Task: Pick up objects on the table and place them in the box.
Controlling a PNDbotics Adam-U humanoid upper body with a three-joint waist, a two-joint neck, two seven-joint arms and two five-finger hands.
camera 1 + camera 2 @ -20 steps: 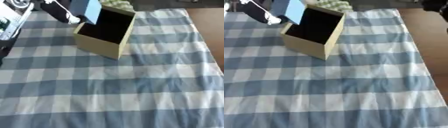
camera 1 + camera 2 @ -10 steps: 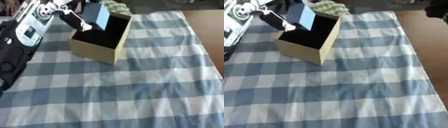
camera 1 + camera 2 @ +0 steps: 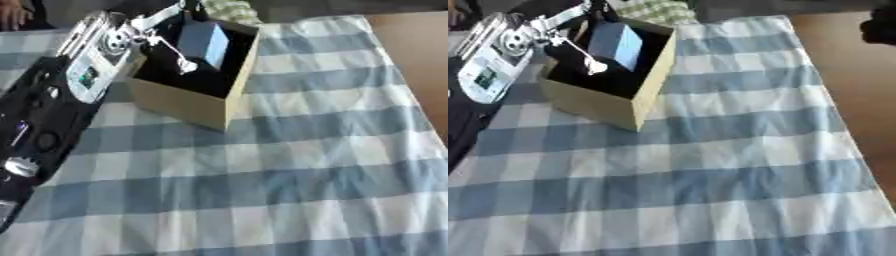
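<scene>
An open cardboard box [image 3: 188, 102] with a dark inside stands at the back left of the blue checked tablecloth. A light blue block [image 3: 206, 43] sits tilted inside its opening, near the far wall. My left arm reaches in from the lower left, and my left hand [image 3: 131, 35] hovers over the box's left rim. Its fingers are curled around the blue block, with a white-tipped finger [image 3: 186, 67] pointing down into the box. My right hand shows at the upper right edge of the right eye view.
A green-and-white checked thing [image 3: 654, 10] lies just behind the box. The tablecloth [image 3: 289, 190] covers the table except at the right, with bare brown tabletop there. The dark shape [image 3: 881, 25] at the upper right is my right hand. A person's hand [image 3: 12, 15] shows at the far left edge.
My left hand has come down from above the box's far left corner, and the blue block now sits inside the opening. The arm fills more of the left side. The camera has shifted.
</scene>
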